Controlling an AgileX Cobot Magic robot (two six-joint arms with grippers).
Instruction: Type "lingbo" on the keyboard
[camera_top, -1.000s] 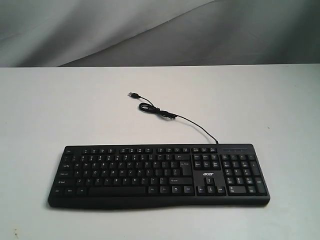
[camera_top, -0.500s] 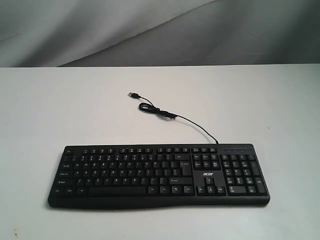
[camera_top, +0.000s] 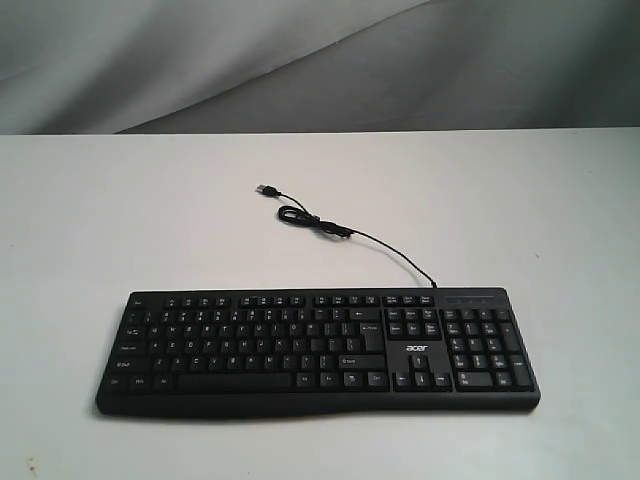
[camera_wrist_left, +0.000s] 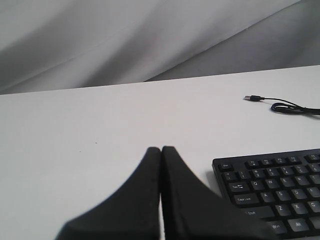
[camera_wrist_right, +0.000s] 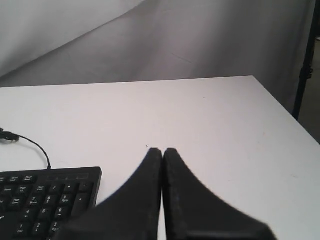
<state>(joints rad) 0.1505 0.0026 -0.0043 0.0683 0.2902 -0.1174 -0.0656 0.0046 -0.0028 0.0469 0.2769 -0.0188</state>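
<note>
Nothing has shifted since the earlier frames: the keyboard and its cable lie just as they did a second ago. The left gripper (camera_wrist_left: 161, 150) is clenched, its two dark fingers pressed flat together with nothing between them, held above bare white surface (camera_top: 90, 220) beside the keyboard's escape-key corner, not touching it. The right gripper (camera_wrist_right: 162, 151) is clenched the same way and empty, just beside the number-pad corner and clear of it. In the exterior view the keyboard (camera_top: 318, 350) lies flat toward 6 o'clock on the surface, long side across the view, number pad (camera_top: 485, 345) at its 3 o'clock end and a small white logo (camera_top: 417, 347) beside it. A thin black cable (camera_top: 380, 243) leaves the back edge near 1 o'clock, runs toward 11 o'clock through a small loop, and ends in a loose plug (camera_top: 266, 189). Grey cloth (camera_top: 300, 60) hangs behind at 12 o'clock.
</note>
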